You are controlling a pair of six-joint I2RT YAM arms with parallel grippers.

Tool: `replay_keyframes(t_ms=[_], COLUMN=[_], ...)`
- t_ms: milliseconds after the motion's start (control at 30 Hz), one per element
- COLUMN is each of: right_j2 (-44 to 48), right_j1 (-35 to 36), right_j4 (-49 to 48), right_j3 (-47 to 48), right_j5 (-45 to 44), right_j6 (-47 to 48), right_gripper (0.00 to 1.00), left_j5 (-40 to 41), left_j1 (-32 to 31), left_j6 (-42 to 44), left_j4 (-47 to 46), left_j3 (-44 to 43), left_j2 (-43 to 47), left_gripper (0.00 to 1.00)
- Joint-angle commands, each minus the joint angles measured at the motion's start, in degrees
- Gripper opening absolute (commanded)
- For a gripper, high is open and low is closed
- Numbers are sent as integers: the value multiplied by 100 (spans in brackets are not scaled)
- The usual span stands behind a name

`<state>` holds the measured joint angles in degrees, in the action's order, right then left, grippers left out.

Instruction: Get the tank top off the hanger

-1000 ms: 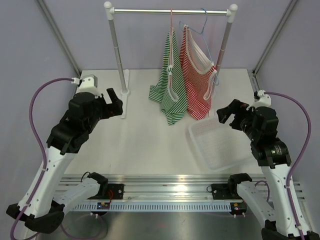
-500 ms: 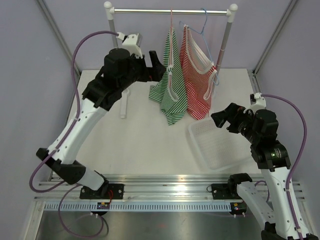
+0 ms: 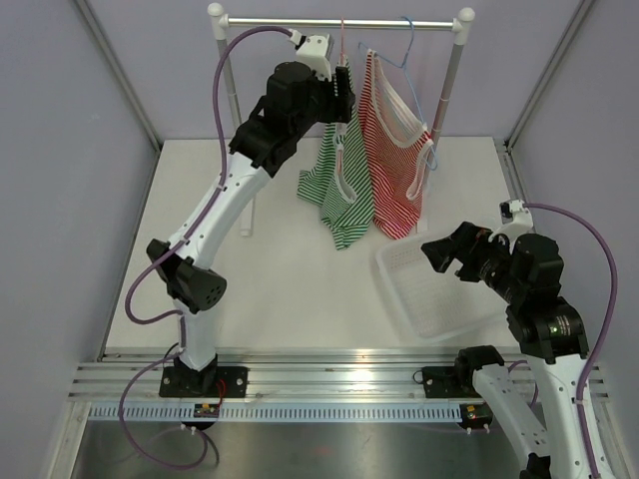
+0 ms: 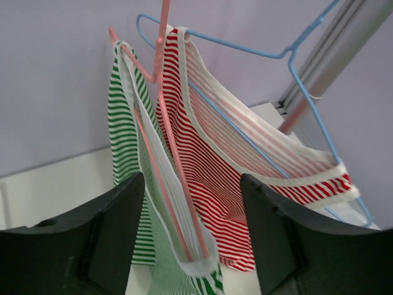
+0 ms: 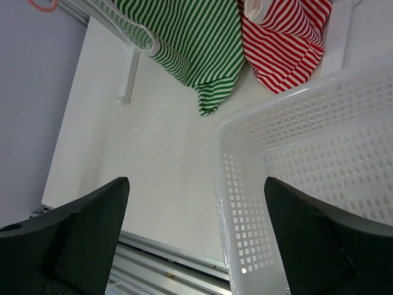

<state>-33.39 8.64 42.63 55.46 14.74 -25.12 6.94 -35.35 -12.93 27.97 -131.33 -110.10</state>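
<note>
A green-striped tank top (image 3: 339,190) hangs on a pink hanger (image 3: 342,60) from the rail (image 3: 300,21). Right beside it, a red-striped tank top (image 3: 394,170) hangs on a blue hanger (image 3: 404,55). My left gripper (image 3: 344,92) is raised to the green top's shoulder. In the left wrist view its jaws (image 4: 191,184) stand apart on either side of the green top's white-edged strap (image 4: 156,203) and the pink hanger's wire (image 4: 161,74), with gaps on both sides. My right gripper (image 3: 439,249) is open and holds nothing, above the table by the basket.
A white perforated basket (image 3: 399,289) lies at the right of the table, below the red top; its left rim (image 5: 224,184) runs between my right fingers in the right wrist view. The rack's two posts (image 3: 232,100) (image 3: 449,90) stand at the back.
My left arm has swung up from the table's left side to the rail, and its jaws have narrowed around the green top's strap. The right gripper has drifted slightly left.
</note>
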Motion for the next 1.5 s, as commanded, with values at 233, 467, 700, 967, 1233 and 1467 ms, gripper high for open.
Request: replay_keyframes(t_ms=[233,467,700,967,1233,1467], right_j2=[333,394,412,350,350,-88], right_j1=[41,41,41,41,41,41], right_j4=[193,219,193,9,-667,-2626], right_j3=[-62,-35,-18,-27,-79,-431], right_j5=[345,336,319,424,582,1257], right_j6=[-54,-115,-186,-221,-246,-818], right_gripper=[99,100,100,99,99,99], left_j5=[950,923,1116,1451,1469,1425], left_j1=[-24,-15,-15,-15,-7,-7], left_j6=[1099,1161,1126,1258,1425,1012], left_j4=[-309,-309,-213,-344,-169,806], left_j3=[-1000,-1070,-1106,-1141,-869,0], left_j2=[-872,-1030,-961,-215,454,1481], left_gripper=[39,22,0,0,0,0])
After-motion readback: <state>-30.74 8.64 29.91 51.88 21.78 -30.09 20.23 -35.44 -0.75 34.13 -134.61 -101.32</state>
